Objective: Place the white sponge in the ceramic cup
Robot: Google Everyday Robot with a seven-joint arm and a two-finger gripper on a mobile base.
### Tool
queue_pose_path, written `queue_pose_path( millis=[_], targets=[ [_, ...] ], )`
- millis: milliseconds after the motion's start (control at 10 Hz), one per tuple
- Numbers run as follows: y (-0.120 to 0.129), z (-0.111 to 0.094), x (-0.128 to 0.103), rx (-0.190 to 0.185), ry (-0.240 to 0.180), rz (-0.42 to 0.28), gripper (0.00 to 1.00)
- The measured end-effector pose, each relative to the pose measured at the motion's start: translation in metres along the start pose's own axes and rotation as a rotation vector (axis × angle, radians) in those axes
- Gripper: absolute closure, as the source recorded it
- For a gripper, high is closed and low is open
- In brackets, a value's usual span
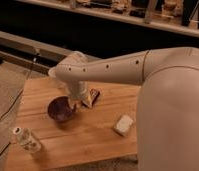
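The white sponge (124, 124) lies flat on the wooden table (93, 142), right of centre and near the front edge, with nothing touching it. My arm reaches in from the right and bends down at the table's middle. Its gripper (76, 103) hangs well above the table beside the right rim of a dark purple-brown bowl (59, 108), well left of the sponge. The gripper is open and nothing shows in it. The ceramic cup is hidden from view.
A dark bar with a red end (94, 96) lies just right of the gripper. A clear plastic bottle (27, 140) stands at the front left corner. A cable (15, 100) runs down the floor on the left. Dark rails and shelving stand behind the table.
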Motion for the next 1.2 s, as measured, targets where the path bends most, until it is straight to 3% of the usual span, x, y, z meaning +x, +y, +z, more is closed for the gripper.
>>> queue_pose_path(
  millis=[200,500,700,1200],
  targets=[
    [-0.044,-0.008,-0.012,0.047,-0.037,0.093,0.35],
    [-0.097,-0.014,-0.002,0.071,-0.057,0.22,0.35],
    [-0.118,-0.006,0.012,0.067,-0.048,0.277,0.35],
    [-0.158,0.017,0.033,-0.002,-0.051,0.433,0.35]
  ],
)
